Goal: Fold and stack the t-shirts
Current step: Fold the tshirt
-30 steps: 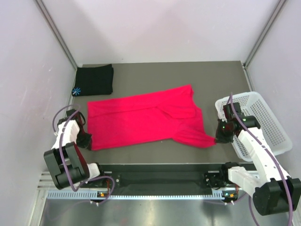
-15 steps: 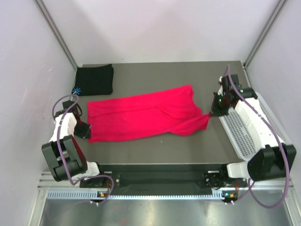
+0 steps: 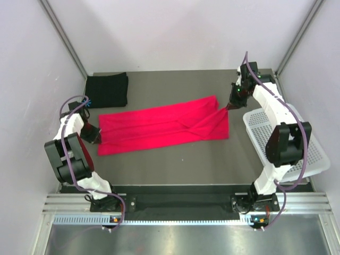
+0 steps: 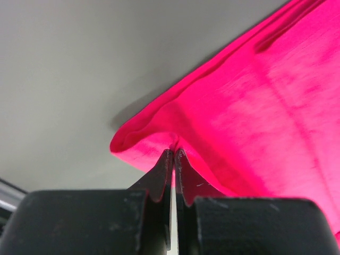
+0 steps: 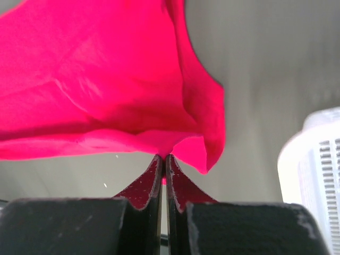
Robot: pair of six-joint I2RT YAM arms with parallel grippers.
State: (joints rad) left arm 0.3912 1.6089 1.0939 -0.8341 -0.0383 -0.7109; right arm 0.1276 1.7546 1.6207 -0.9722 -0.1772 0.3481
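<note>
Tabletop (image 3: pixel 175 164) dark grey w/ pale walls (image 3: pixel 175 32), red-pink shirt (image 3: pixel 159 127) across.

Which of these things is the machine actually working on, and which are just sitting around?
Part of the job: red-pink t-shirt, pinched at either end by the left jaws and right jaws.
Just lying about: black t-shirt, folded in the far left corner; white basket on the right.

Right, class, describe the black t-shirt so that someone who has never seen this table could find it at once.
Start at the dark table and look to its far left corner. A black t-shirt lies there, folded small. Unlike the red-pink t-shirt spread across the middle, it is dark and compact.
</note>
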